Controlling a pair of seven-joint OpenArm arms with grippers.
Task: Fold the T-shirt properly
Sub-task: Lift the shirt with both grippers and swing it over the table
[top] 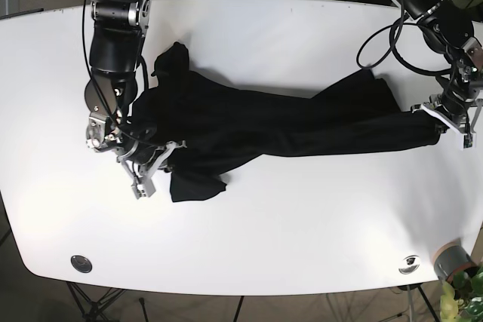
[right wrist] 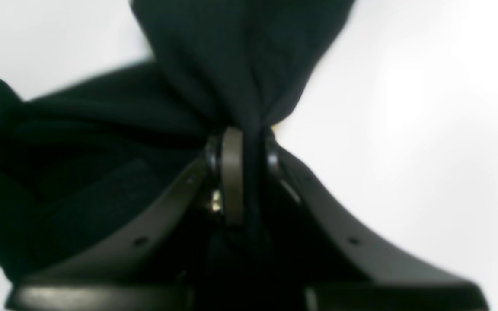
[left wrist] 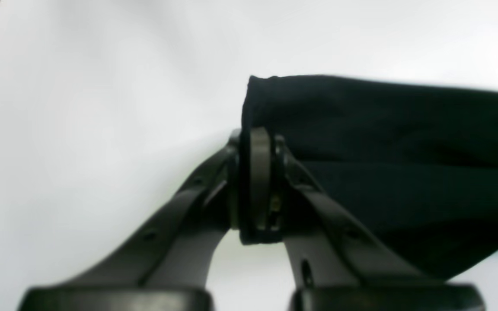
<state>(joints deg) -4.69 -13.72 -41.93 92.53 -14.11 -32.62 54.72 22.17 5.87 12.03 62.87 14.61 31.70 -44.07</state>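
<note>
On white table (top: 302,216), T-shirt (top: 249,122) stretched, both end effectors clamping edges

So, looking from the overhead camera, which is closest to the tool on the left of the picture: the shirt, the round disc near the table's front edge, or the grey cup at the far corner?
1. Shirt, gripped in the tool.
2. Disc, front-left.
3. Cup, front-right corner.

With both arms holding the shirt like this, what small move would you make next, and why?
Probably draw the two arms slightly further apart. The left claw and the right claw are each shut on an end of the black T-shirt, yet it lies wrinkled on the white table, bunched near the right claw. A gentle stretch should flatten it before folding.
</note>
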